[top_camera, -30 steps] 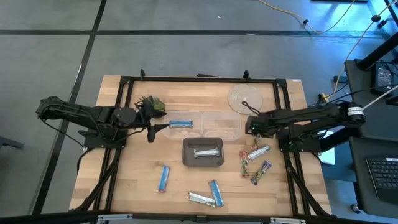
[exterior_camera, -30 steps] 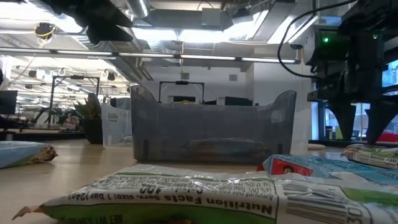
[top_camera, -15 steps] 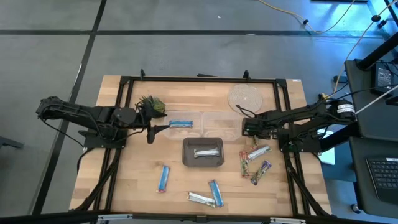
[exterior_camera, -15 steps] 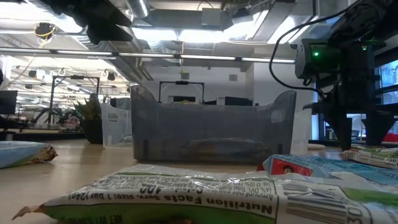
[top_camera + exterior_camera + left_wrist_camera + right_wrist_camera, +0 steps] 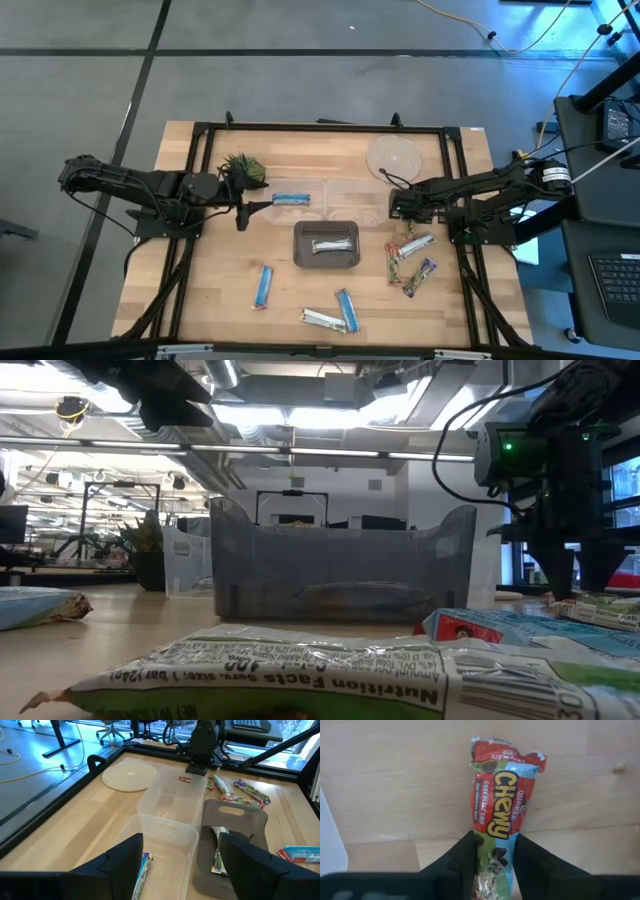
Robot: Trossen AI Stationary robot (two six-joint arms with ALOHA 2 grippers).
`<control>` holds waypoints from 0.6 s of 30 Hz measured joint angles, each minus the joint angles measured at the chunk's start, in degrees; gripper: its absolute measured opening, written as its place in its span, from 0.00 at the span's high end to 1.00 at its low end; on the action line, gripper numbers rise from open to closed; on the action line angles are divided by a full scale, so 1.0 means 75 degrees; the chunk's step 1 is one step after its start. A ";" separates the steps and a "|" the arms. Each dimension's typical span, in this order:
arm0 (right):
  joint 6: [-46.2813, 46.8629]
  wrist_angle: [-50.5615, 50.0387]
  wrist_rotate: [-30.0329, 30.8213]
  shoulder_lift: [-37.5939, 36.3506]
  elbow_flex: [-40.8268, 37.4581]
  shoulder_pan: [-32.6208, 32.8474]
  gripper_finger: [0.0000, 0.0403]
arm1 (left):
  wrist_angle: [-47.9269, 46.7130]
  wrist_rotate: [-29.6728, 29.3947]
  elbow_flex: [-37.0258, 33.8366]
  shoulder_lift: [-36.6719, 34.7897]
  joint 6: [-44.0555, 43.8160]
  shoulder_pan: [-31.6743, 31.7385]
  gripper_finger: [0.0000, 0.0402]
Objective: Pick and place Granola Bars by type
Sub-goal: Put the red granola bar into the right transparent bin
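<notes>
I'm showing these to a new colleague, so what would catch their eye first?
Probably the right claw closed around a red and blue chewy bar on the wooden table, right of the grey tray. Next, the left claw hanging open over a clear bin that holds a blue bar.

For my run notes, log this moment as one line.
right gripper: jaws closed on Chewy bar | left gripper: open over clear bin
</notes>
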 joint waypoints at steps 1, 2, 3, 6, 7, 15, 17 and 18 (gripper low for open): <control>-0.0071 -0.0005 0.0000 -0.0006 0.0000 0.0000 0.72 | 0.0000 0.0000 0.0000 0.0000 0.0000 0.0000 0.38; -0.0113 -0.0007 -0.0001 -0.0033 0.0000 0.0000 0.72 | 0.0000 0.0000 0.0000 0.0000 0.0000 0.0000 0.37; -0.0159 -0.0018 -0.0001 -0.0076 -0.0002 0.0000 0.72 | 0.0000 -0.0001 0.0000 0.0000 0.0000 0.0000 0.37; -0.0322 -0.0086 -0.0019 -0.0298 -0.0045 0.0000 0.72 | -0.0003 -0.0003 0.0000 0.0000 0.0000 0.0000 0.38; -0.0329 -0.0156 -0.0031 -0.0400 -0.0047 0.0000 0.72 | -0.0002 -0.0003 0.0000 0.0000 0.0000 0.0000 0.37; -0.0922 -0.0568 0.0176 -0.1558 -0.0044 0.0000 0.72 | -0.0003 -0.0064 0.0000 0.0000 0.0003 -0.0003 0.37; -0.1166 -0.0525 0.0321 -0.1897 -0.0028 -0.0005 0.72 | -0.0003 -0.0166 0.0000 0.0000 0.0003 0.0000 0.37; -0.1278 -0.0545 0.0461 -0.2064 0.0026 -0.0003 0.72 | -0.0002 -0.0213 0.0000 0.0000 0.0003 0.0000 0.37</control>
